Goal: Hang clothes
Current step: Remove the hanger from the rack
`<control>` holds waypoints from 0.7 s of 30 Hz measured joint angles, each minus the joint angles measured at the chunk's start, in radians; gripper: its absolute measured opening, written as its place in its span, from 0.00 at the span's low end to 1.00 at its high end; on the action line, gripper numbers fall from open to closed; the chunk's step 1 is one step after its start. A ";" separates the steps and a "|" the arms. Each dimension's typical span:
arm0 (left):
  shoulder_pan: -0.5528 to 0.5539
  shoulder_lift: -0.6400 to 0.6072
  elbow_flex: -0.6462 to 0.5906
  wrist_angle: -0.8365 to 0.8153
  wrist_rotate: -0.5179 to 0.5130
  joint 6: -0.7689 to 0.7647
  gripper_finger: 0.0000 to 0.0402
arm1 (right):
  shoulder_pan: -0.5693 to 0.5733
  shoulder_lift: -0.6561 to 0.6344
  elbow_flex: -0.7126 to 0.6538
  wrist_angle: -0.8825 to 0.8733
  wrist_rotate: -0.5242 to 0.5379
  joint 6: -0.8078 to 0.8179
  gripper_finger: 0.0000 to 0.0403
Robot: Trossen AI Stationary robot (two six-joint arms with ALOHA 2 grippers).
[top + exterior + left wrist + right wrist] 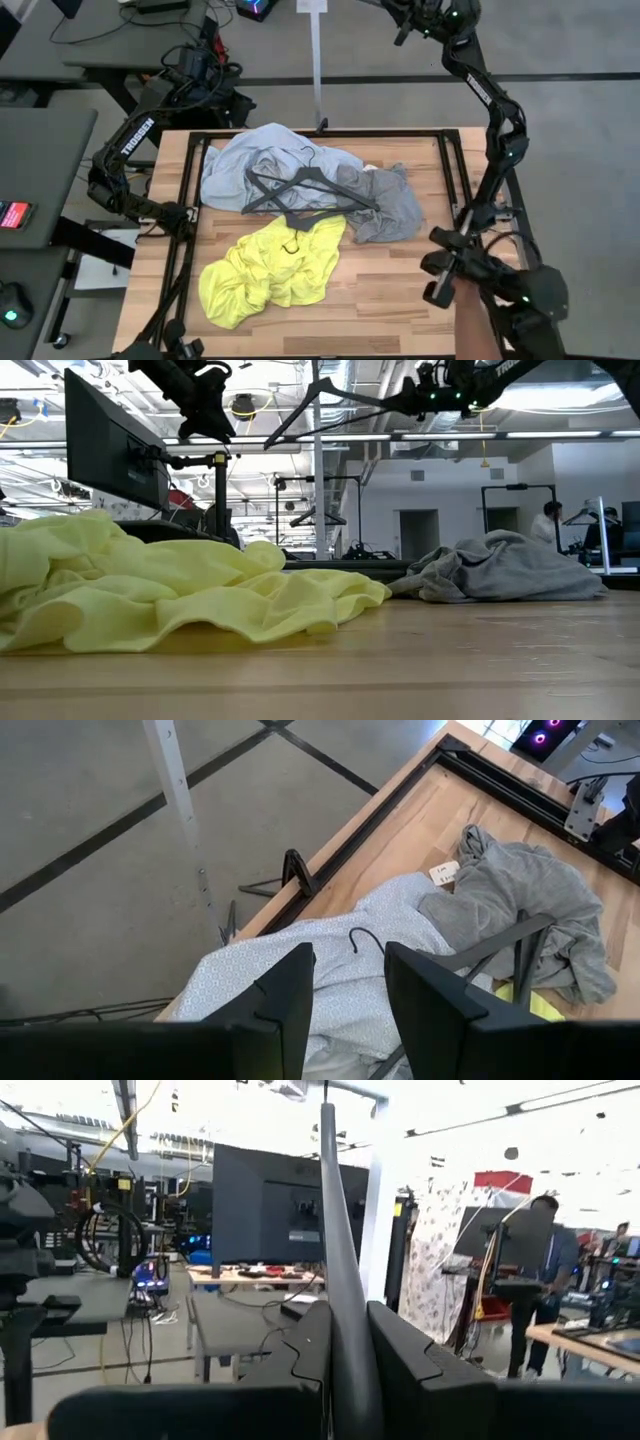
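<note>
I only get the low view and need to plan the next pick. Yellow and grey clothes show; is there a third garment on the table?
Observer: Yes, a blue shirt lies at the far side, touching the grey T-shirt.
Operator: Is any hanger lying on the table?
Observer: A dark hanger lies across the blue shirt.
Operator: Is the left hand free?
Observer: Yes, the left hand is open and empty, raised above the blue shirt near the table's far edge.
</note>
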 joint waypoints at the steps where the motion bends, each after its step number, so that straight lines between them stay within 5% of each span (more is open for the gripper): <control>1: 0.000 0.000 0.000 0.008 0.000 -0.001 0.27 | 0.000 -0.008 0.000 -0.001 0.000 0.000 0.07; 8: 0.000 0.000 0.000 0.016 0.000 -0.003 0.27 | 0.001 -0.071 0.000 -0.024 -0.022 -0.003 0.07; 21: 0.000 0.000 0.000 -0.004 -0.009 0.002 0.27 | 0.024 -0.202 0.000 -0.321 -0.024 -0.187 0.07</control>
